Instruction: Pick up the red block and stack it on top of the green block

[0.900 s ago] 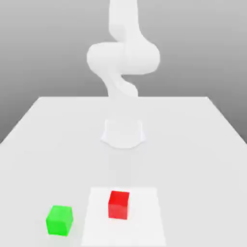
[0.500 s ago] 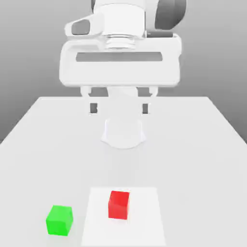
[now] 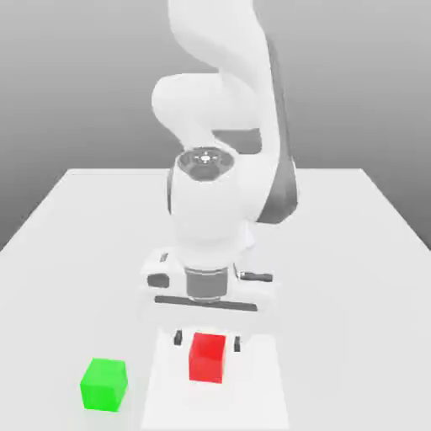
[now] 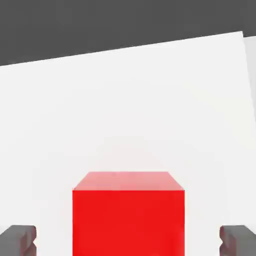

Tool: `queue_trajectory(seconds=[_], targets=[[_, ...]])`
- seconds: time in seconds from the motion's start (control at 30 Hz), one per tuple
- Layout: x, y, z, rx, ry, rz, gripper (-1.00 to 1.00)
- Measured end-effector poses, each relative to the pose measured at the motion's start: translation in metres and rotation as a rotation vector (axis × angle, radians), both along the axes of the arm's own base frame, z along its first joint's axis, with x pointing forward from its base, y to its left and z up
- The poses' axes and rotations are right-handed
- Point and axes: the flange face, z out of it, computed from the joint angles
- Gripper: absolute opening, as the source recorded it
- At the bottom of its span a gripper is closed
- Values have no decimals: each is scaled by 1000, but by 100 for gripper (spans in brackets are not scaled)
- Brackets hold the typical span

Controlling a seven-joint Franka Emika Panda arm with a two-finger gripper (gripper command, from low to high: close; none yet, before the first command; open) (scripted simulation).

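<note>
Exterior and hand views of the stacking scene. The red block (image 3: 207,358) sat on a paler square patch (image 3: 261,387) of the white table (image 3: 362,252). The gripper (image 3: 207,340) was lowered directly behind and above the red block, its fingers (image 3: 178,338) spread apart, one at each side of the block and clear of its faces; in the hand view the red block (image 4: 128,215) lay between the two dark fingertips (image 4: 19,239). The green block (image 3: 103,385) rested on the table toward the exterior view's left of the red block, separate from it.
</note>
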Motion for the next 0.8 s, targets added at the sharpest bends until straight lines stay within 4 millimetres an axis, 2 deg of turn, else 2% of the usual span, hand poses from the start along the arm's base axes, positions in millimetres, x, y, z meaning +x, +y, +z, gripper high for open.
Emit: queue_trajectory(seconds=[0.23,0.43,0.63,0.7,0.8], targets=[[0,0,1,0,0,0,-100],[1,-1,56,0,0,-4,-100],[31,-139,93,1,-1,-314,-100],[36,-148,80,1,0,-331,-100],[37,-151,44,0,0,-335,-100]])
